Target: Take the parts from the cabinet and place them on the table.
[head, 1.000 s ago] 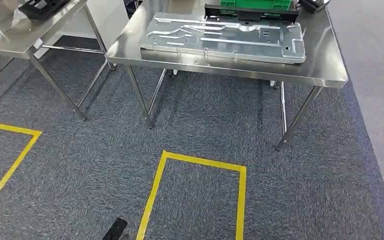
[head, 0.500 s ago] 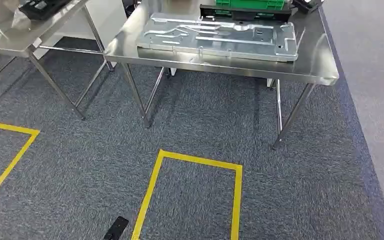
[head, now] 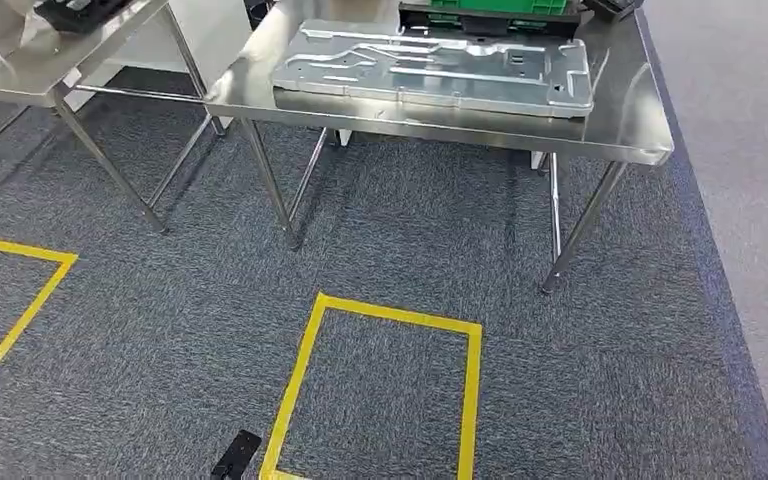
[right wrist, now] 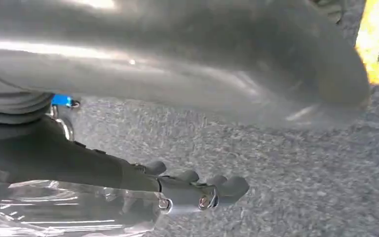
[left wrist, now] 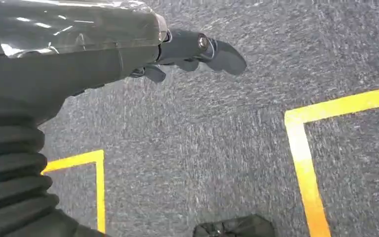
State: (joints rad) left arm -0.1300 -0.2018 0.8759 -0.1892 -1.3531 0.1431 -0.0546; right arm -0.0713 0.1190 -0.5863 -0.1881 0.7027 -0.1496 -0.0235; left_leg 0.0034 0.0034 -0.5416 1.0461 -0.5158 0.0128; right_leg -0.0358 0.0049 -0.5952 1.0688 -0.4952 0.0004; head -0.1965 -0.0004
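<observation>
A large stamped silver metal part (head: 430, 68) lies flat on the steel table (head: 460, 135) ahead of me in the head view. Behind it stands a green crate (head: 500, 5) on a black base. My left hand (left wrist: 192, 49) hangs over the grey carpet in the left wrist view, fingers stretched out and holding nothing. My right hand (right wrist: 197, 190) also hangs over the carpet in the right wrist view, its fingers loosely extended and empty. Clear plastic film covers the back of both hands.
A second steel table (head: 20, 80) stands at the left with a black tray (head: 75, 12) on it. Yellow tape marks a rectangle (head: 380, 320) on the carpet before the table and another (head: 20, 255) at the left. Lighter floor runs along the right.
The whole picture has shifted slightly up and to the left, so the camera has moved. The part stays where it was on the table.
</observation>
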